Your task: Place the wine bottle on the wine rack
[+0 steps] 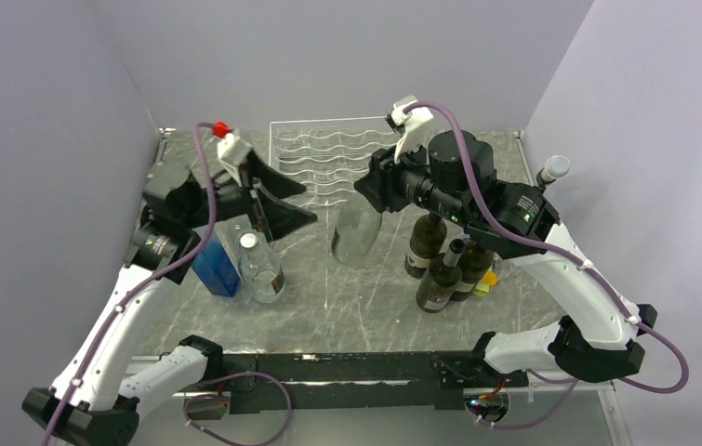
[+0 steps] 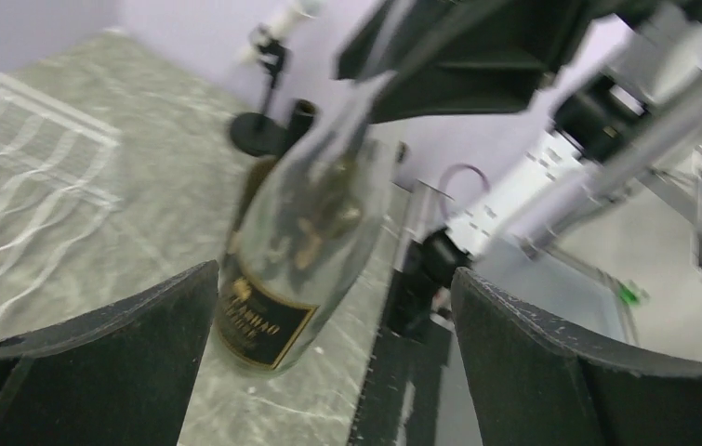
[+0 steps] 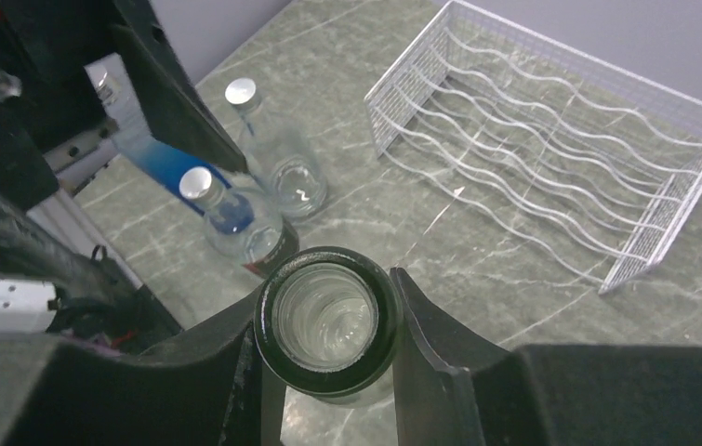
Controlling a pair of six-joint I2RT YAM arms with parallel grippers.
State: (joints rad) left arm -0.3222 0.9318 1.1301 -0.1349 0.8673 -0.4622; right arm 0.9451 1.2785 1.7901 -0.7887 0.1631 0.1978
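**Wine bottle gripped by right tool, just short of the rack**

The right tool (image 3: 328, 311) is closed on the neck of the wine bottle (image 1: 358, 232), one finger on each side just under the open mouth. The wine bottle is clear glass with a black, gold-edged label (image 2: 263, 321) low on its body. It hangs tilted over the middle of the bench (image 1: 365, 316), neck up and to the right, base down and to the left. Whether the base touches the bench cannot be told.

The rack (image 1: 328, 158), white wire with wavy cradles, stands at the far middle of the bench against the back wall. The wine bottle is just near of the rack's right end and apart from it.

The left tool (image 1: 296, 203) is wide open, pointing right towards the wine bottle and apart from it, by the near-left corner of the rack.

Below the left tool, on the left of the bench, two clear bottles (image 3: 272, 163) with silver caps stand close together beside a blue bottle (image 1: 217, 268). On the right, under the right arm, three dark bottles (image 1: 440, 279) stand upright in a tight group. A white-tipped stand (image 1: 551, 172) sits at the far right.
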